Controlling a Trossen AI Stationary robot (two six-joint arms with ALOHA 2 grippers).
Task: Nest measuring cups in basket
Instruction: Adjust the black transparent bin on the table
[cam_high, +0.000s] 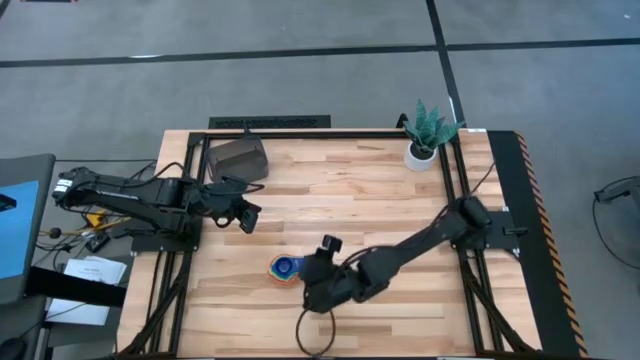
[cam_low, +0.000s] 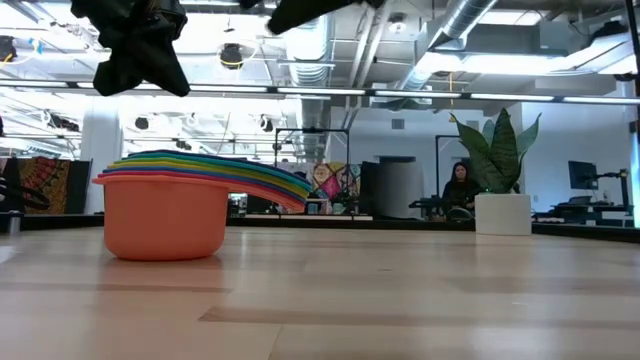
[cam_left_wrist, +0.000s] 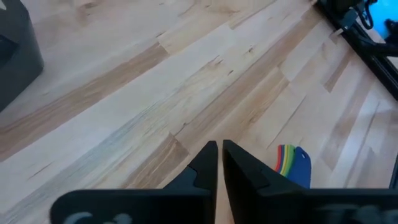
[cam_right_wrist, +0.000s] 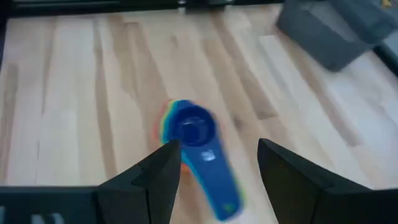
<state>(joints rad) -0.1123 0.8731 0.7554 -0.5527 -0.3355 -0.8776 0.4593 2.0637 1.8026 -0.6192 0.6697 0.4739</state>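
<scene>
The measuring cups (cam_high: 285, 268) sit nested in one stack on the table, near its front edge. The orange cup is outermost (cam_low: 165, 215), a blue one lies on top (cam_right_wrist: 193, 129), and the handles fan out together. My right gripper (cam_high: 303, 283) hovers just right of the stack. It is open (cam_right_wrist: 217, 146), with a finger on either side of the blue handle (cam_right_wrist: 219, 183), and touches nothing. My left gripper (cam_high: 248, 218) is shut (cam_left_wrist: 220, 145) over bare wood, left of and beyond the stack. The dark grey basket (cam_high: 238, 158) stands at the far left of the table.
A white plant pot (cam_high: 422, 152) stands at the far right of the table, also seen in the low view (cam_low: 502, 212). Bare wood lies between the cup stack and the basket (cam_right_wrist: 336, 28). Black frame rails run along the table's left and right sides.
</scene>
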